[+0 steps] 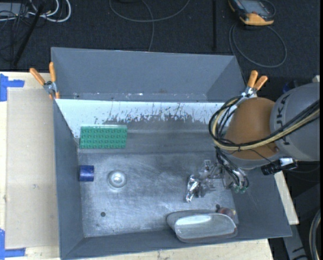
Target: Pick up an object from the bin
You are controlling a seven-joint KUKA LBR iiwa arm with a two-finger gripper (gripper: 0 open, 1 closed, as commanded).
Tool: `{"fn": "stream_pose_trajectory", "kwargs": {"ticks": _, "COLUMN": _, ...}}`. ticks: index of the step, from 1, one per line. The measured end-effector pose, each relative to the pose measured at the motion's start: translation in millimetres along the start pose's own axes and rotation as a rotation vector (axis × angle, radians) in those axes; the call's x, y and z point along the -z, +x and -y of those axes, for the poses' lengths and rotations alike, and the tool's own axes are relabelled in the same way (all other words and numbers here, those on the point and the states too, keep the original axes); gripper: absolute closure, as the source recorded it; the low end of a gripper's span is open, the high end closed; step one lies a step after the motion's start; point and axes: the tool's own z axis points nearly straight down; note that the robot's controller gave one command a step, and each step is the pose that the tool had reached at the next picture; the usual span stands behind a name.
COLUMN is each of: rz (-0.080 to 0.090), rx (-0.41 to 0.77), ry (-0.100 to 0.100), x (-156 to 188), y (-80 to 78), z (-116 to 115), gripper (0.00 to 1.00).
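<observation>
Pincer (195,187), grip state untellable, sits just behind the grey oval dish (202,226); bare bin floor (145,199) lies left of the dish.

In bin (150,75): baseplate (103,137) behind cube (86,173), dish (202,226) front-rt.

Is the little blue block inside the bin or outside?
Inside. The blue block sits on the bin floor by its left wall, below the green plate.

Grey bin (150,75), green plate (103,137), blue block (86,173), oval tray (202,226)
</observation>
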Motion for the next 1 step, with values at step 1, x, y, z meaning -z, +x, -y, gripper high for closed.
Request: {"fn": "stream_pose_trajectory", "kwargs": {"ticks": 1, "rz": 0.013, "rx": 0.068, "ry": 0.002, "x": 145.2, "y": -12.8, "z": 2.6, "gripper": 1.00}}
